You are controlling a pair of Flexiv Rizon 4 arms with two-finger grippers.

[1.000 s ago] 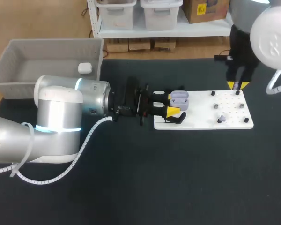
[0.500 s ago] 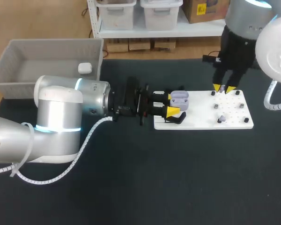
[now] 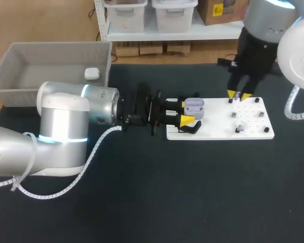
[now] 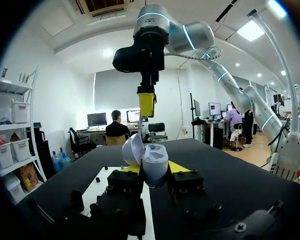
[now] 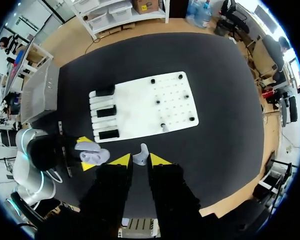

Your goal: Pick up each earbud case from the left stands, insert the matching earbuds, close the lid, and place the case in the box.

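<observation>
Left gripper [image 3: 186,112]: I see it clamped on the open lavender case [image 3: 194,107], at the board's [image 3: 218,129] 9 o'clock end.
Right gripper [image 3: 238,95]: pinching a pale earbud [image 5: 141,155] above the board's 12 o'clock edge.
Box [image 3: 20,55]: 10 o'clock, white case [image 3: 91,74] inside.

The head camera looks down from above and behind onto the black bench [image 3: 192,192], taking in the whole white board [image 3: 220,119]. The left wrist camera sits low, close behind the left pincer [image 4: 154,169], facing level across the bench with the lilac case [image 4: 155,159] right before it. The right wrist camera hangs high, facing straight down past the right pincer [image 5: 140,159] and its earbud [image 5: 140,154]. All three share the board and case.
</observation>
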